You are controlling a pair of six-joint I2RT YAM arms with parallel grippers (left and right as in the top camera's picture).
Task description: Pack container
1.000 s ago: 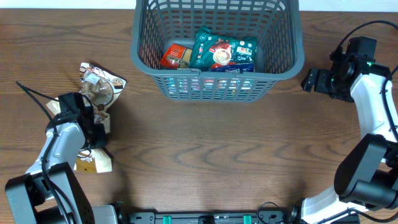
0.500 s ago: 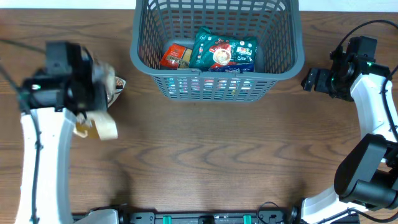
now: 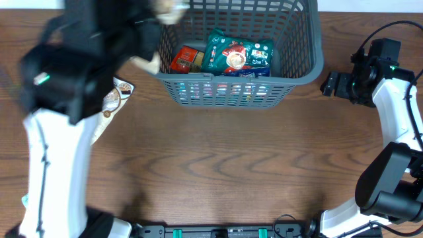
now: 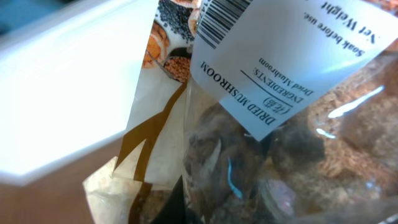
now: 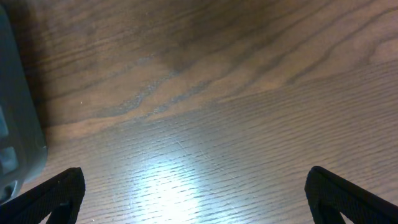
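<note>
overhead: top-down on table (image 3: 218, 172) | left wrist: tight on packet (image 4: 261, 124) | right wrist: low, shares table, container (image 5: 15, 112)

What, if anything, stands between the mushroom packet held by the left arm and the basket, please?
Nothing visible does. The mushroom packet hangs at the left rim of the basket, the top is open, and the snack packets inside leave room.

- Overhead, the light was even and soft; the container (image 3: 231, 92) and the table (image 3: 218, 165) stood sharp, shadows faint.
- The left arm (image 3: 66, 86), close under that camera, was a large smeared blur.
- The left wrist view was blown out to white at upper left; the mushroom packet (image 4: 261, 155) sat too near the lens, soft, with glints on its clear film.
- In the right wrist view a pale glare lay on the lower wood, the top dimmer; the right fingertips (image 5: 56, 196) were dark, featureless.
</note>
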